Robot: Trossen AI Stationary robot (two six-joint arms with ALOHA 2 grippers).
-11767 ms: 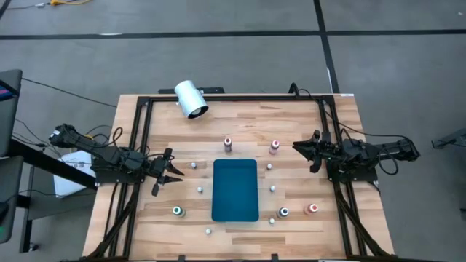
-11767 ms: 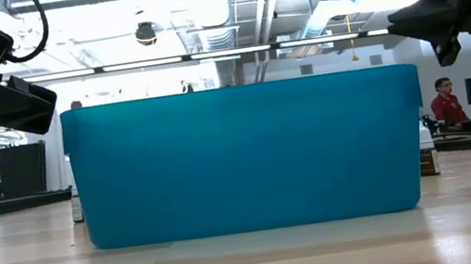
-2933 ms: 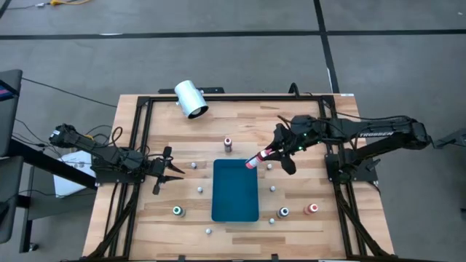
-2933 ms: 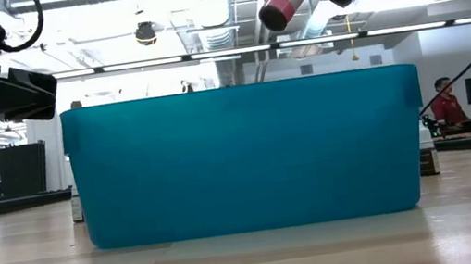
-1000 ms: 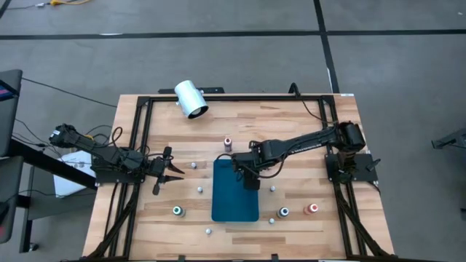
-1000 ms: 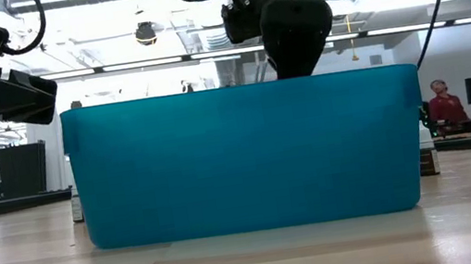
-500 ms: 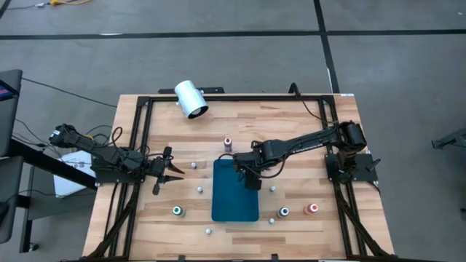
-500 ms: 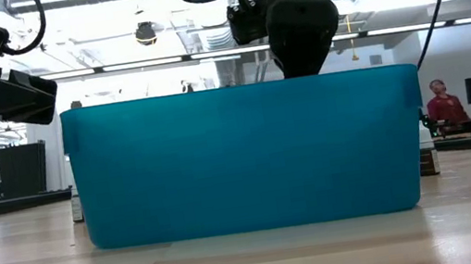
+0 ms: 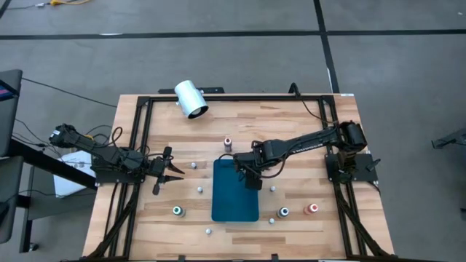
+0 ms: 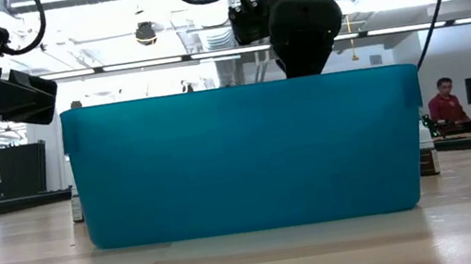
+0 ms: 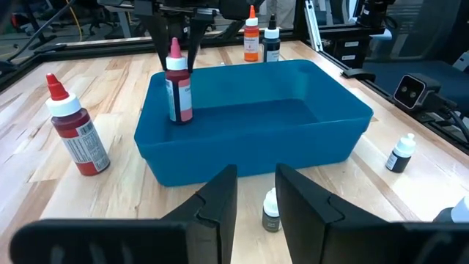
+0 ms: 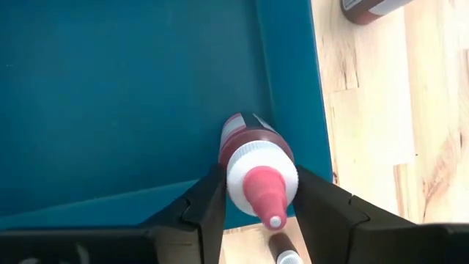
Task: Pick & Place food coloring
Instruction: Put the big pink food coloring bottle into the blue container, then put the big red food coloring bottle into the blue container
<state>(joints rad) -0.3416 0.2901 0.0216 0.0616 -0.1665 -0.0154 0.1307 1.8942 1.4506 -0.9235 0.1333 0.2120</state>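
One bottle looks all but placed; the others have yet to go in. At the far left of the high view the left gripper [image 9: 169,172] waits over the light wooden table [image 9: 291,218], apart from everything, its dark fingers [image 11: 220,198] close together with a narrow gap and nothing between them. Near it on the boards stand small white-capped bottles [image 9: 194,165], and a green-topped food coloring bottle [image 9: 178,212] stands toward the near edge. In the middle sits the teal rectangular plastic bin [image 9: 226,207], with a dark red bottle [image 9: 227,143] just beyond its far end. The right gripper [image 9: 245,167] reaches into the bin's far corner: the pink-capped food coloring bottle [image 12: 253,165] stands upright on the bin floor against the wall. Its jaws flank the cap closely; whether they grip it or have just let go, I cannot tell. Further right, a dark-topped bottle [image 9: 283,212] and an orange one [image 9: 313,209] wait on the table.
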